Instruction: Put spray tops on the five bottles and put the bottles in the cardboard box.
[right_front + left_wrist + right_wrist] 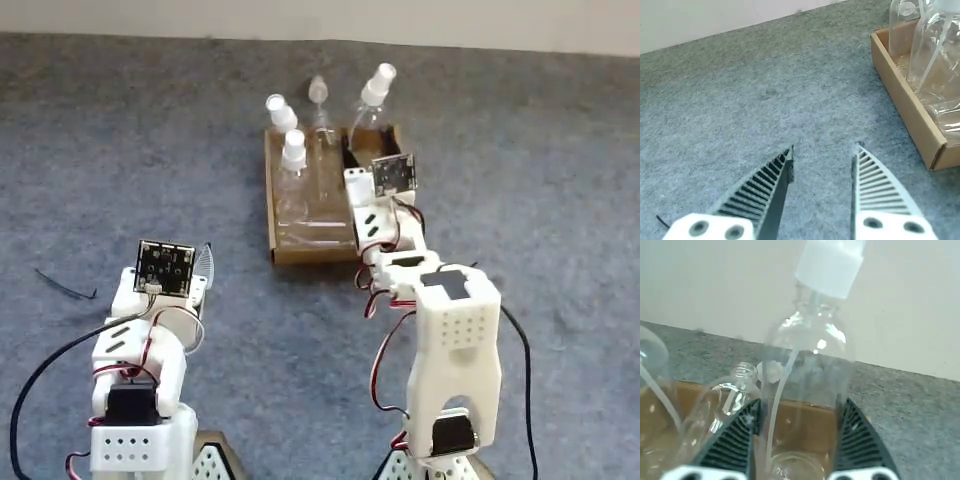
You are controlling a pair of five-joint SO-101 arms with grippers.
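A cardboard box point(283, 255) lies on the grey carpet at mid-table. Two clear bottles with white spray tops point(293, 148) stand in it, and others lie in it. My right gripper point(358, 152) is at the box's far right corner, around another clear bottle point(372, 115) with a white spray top point(379, 82). The right wrist view shows that bottle point(812, 355) upright between the fingers point(735, 437) over the box. My left gripper point(824, 149) hangs open over bare carpet, left of the box point(905, 100), holding nothing.
A thin black tie point(65, 285) lies on the carpet at the far left. Open carpet lies around the box on all sides. A pale wall runs along the far edge.
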